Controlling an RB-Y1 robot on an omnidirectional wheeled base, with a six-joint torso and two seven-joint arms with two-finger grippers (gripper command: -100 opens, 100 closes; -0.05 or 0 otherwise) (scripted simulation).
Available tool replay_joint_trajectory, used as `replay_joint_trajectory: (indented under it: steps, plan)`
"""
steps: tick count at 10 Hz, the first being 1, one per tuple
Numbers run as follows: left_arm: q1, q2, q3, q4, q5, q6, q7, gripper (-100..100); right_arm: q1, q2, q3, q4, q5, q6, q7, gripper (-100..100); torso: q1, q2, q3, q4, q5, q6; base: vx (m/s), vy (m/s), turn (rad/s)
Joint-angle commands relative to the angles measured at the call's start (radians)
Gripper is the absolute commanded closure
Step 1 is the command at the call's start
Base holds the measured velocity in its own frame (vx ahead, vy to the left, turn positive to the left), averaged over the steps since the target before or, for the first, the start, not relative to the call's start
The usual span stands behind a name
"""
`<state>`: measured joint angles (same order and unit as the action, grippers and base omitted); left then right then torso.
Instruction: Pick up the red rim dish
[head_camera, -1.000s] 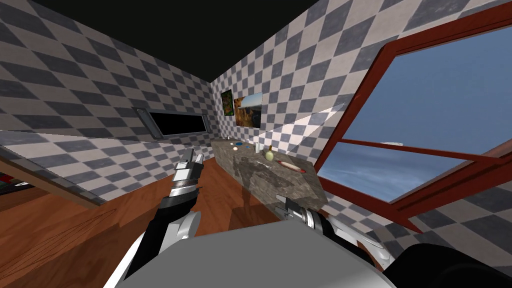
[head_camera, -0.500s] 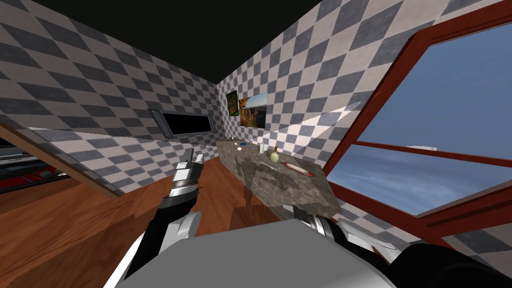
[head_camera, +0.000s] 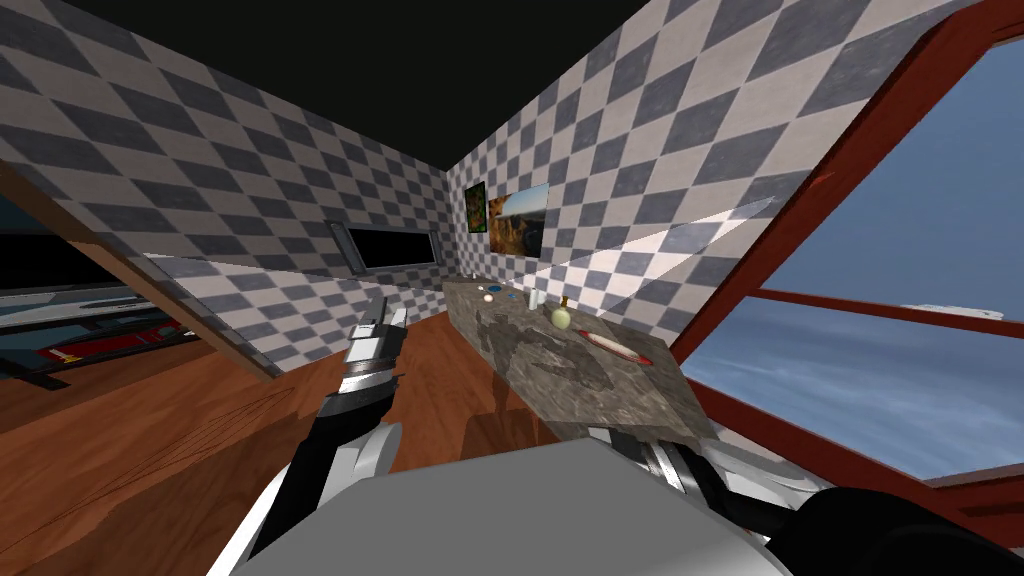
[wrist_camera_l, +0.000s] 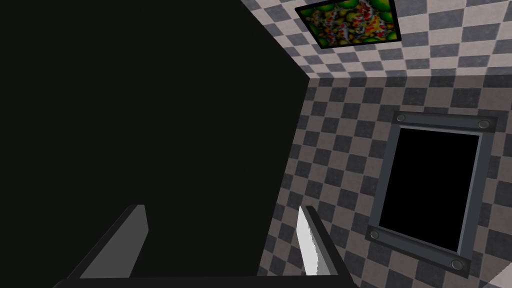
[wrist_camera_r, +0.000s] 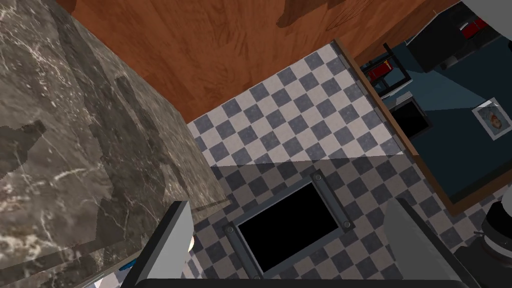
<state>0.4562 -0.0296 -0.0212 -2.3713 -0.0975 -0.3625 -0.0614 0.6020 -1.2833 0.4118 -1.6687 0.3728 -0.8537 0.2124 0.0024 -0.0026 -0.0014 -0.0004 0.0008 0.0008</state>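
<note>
The red rim dish (head_camera: 612, 345) is a flat white plate with a red edge, lying on the dark marble counter (head_camera: 590, 390) along the checkered wall, toward its near end. My left gripper (head_camera: 386, 310) is raised over the wooden floor, left of the counter and well short of the dish; in its wrist view the left gripper (wrist_camera_l: 222, 240) is open and holds nothing. My right gripper (wrist_camera_r: 295, 240) is open too, with the marble counter (wrist_camera_r: 75, 150) close beside one finger. The right forearm (head_camera: 665, 465) sits low at the counter's near end.
Beyond the dish stand a round yellowish bottle (head_camera: 562, 317), a white cup (head_camera: 533, 298), a blue dish (head_camera: 508, 296) and a small pale ball (head_camera: 487, 297). A red-framed window (head_camera: 880, 330) fills the right wall. A doorway (head_camera: 80, 320) opens on the left.
I have moved forward and turned: the counter and dish sit nearer and further right, the window looms larger. My right gripper has slipped behind the counter's near end. The left arm holds its pose.
</note>
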Motion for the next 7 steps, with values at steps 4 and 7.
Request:
replay_joint_trajectory:
  steps: [4, 7]
  plan:
    - [0.000, 0.000, 0.000, 0.000, 0.000, 0.000, 0.000, 0, 0.012, -0.122, 0.032, 0.101, 0.028, -0.003, -0.012, -100, -0.001, 0.001, 0.001, 0.000, 0.000, 0.000, 0.048, 0.038, 0.101]
    - [0.000, 0.000, 0.000, 0.000, 0.000, 0.000, 0.000, 0, 0.018, -0.206, 0.044, 0.147, 0.038, -0.003, -0.018, -100, 0.000, -0.001, -0.001, 0.000, 0.000, 0.000, 0.065, 0.045, 0.093]
